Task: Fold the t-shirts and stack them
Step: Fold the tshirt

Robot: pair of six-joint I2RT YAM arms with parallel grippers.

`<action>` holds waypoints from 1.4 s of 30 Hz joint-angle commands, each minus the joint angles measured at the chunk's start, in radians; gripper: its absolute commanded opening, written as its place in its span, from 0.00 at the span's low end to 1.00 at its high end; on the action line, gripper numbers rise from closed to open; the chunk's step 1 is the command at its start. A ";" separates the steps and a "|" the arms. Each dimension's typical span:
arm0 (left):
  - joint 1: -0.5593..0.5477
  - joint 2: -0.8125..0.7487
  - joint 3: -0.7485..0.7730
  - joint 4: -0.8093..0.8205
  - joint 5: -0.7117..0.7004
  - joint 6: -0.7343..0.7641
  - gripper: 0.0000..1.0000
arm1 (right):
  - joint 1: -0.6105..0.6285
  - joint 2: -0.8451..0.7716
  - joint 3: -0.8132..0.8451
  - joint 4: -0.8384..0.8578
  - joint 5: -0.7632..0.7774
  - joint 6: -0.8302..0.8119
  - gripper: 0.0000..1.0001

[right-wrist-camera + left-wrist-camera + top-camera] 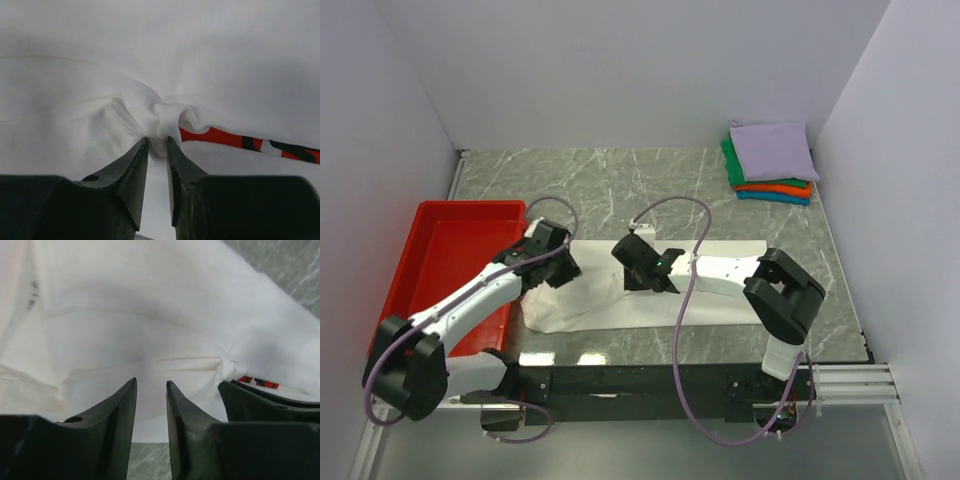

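The large white t-shirt (pixel 620 300) lies in a long folded strip across the near part of the table, and a sliver of its red print (pixel 220 136) shows. My right gripper (pixel 660 268) is over the strip's middle and is partly open around a bunched pinch of the white cloth (pixel 157 140). My left gripper (pixel 560 268) is at the strip's left end. Its fingers stand a little apart against smooth white cloth (pixel 150 340), with nothing pinched between the tips (pixel 151 382). The lavender (pixel 772 150), green (pixel 730 162), orange (pixel 775 184) and teal (pixel 775 196) shirts are stacked folded at the back right.
A red plastic tray (pixel 445 255) sits at the left, under my left arm. White walls close in the grey marble table (pixel 620 180) on three sides. The right arm's purple cable (pixel 685 300) loops over the white shirt.
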 commanded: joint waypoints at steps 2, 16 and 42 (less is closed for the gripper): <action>-0.085 0.089 0.026 0.122 0.042 -0.050 0.32 | 0.009 0.005 -0.041 0.018 -0.001 0.032 0.28; -0.233 0.339 0.044 0.245 0.019 -0.075 0.32 | 0.019 -0.067 -0.075 -0.010 -0.013 0.036 0.19; -0.162 0.385 0.015 0.169 -0.094 -0.158 0.31 | -0.527 -0.124 -0.201 -0.103 0.081 -0.083 0.43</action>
